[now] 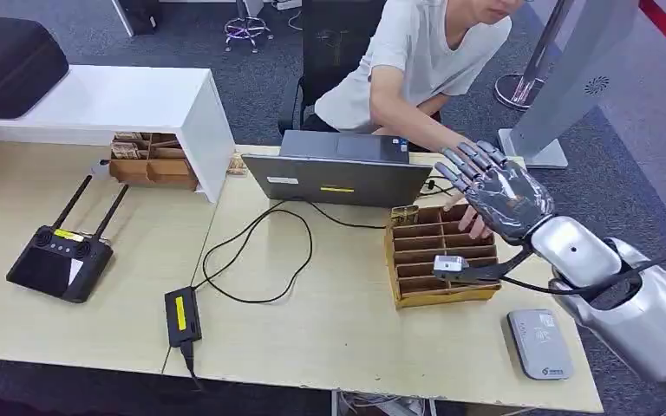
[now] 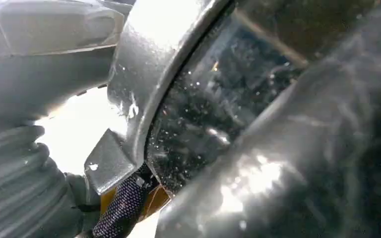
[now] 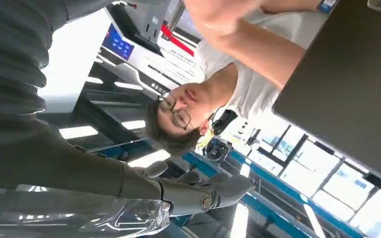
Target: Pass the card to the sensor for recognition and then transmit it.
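- While the person (image 1: 408, 61) leaned in from behind the laptop (image 1: 338, 178), the robot's right hand (image 1: 494, 191) hung above the cardboard organizer (image 1: 438, 260), fingers stretched out and apart, grasping nothing.
- One of the person's hands (image 1: 473, 224) reached under that raised palm into the organizer's far slots; I could not tell whether it held a card.
- A card could be made out in the organizer's far-left slot, and more in the small organizer under the white shelf. If cards sat in the organizer's other compartments, they were too small or too hidden to say.
- The grey card reader (image 1: 539, 343) lay flat on the table (image 1: 329, 338), near the organizer on the side toward the robot, with nothing resting on it.
- From the camera behind the right wrist, the fingers (image 3: 198, 193) pointed up toward the ceiling lights, straight and slack.
- As for the left hand, its wrist camera gave a blurred close-up of the robot's own body, so whether it was clenched or loose I could not tell.
- To my eye the job stood at its first step: getting a card into the hand.
- Next the right hand would need to close on a card, either taken from the person or from the organizer, then carry it down over the reader.
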